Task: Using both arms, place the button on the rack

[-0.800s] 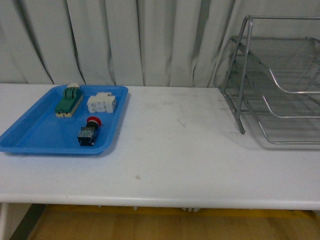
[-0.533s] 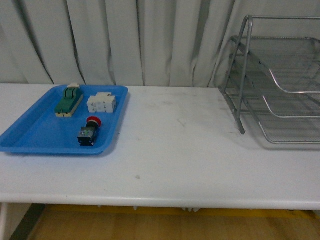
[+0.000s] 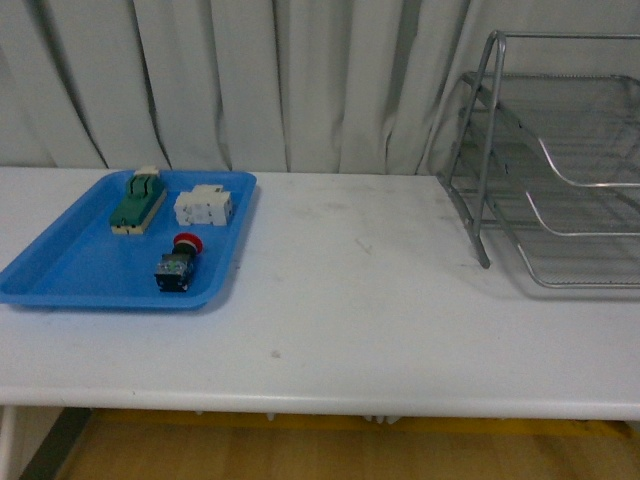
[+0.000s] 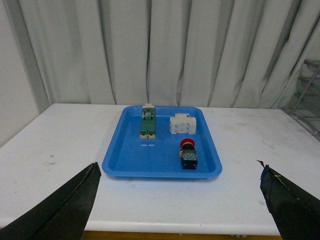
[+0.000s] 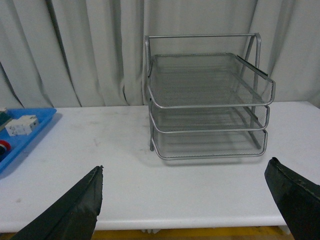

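Lying in the blue tray (image 3: 70,265) at the left side of the bench (image 3: 350,320), the button (image 3: 176,262) is resting just in front of the white block (image 3: 204,206), with the green-topped block (image 3: 138,200) beside that one; the rack (image 3: 560,170) is standing well apart at the right; the left claw (image 4: 178,169) and the right claw (image 5: 185,167) are both hanging spread wide, holding nothing.
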Action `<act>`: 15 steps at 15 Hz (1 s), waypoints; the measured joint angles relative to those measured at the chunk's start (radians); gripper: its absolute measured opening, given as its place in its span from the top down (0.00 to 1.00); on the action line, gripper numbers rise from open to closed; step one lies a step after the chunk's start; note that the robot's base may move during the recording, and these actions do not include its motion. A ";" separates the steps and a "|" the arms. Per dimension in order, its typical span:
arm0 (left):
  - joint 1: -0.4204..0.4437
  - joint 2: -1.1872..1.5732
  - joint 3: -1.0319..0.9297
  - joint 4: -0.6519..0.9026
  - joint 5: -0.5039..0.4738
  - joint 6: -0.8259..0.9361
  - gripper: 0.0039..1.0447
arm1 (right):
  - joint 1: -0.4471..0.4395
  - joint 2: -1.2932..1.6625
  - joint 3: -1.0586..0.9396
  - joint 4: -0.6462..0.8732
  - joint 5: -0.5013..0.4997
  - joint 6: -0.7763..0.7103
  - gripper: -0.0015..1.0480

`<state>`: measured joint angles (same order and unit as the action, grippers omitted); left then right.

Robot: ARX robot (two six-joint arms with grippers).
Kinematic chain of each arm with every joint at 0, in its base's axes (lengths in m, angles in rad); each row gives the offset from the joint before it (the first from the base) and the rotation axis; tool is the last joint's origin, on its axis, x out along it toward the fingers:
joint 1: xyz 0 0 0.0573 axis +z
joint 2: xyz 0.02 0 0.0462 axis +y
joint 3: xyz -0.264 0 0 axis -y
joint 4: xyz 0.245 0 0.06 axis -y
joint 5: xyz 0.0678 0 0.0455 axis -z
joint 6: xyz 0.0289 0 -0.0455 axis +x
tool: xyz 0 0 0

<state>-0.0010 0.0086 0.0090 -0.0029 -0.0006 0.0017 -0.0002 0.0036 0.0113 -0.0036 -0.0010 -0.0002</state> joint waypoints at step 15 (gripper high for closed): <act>0.000 0.000 0.000 0.000 0.000 0.000 0.06 | 0.000 0.000 0.000 0.000 0.000 0.000 0.06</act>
<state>-0.0010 0.0086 0.0090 -0.0029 -0.0006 0.0017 -0.0002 0.0036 0.0113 -0.0032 -0.0010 -0.0002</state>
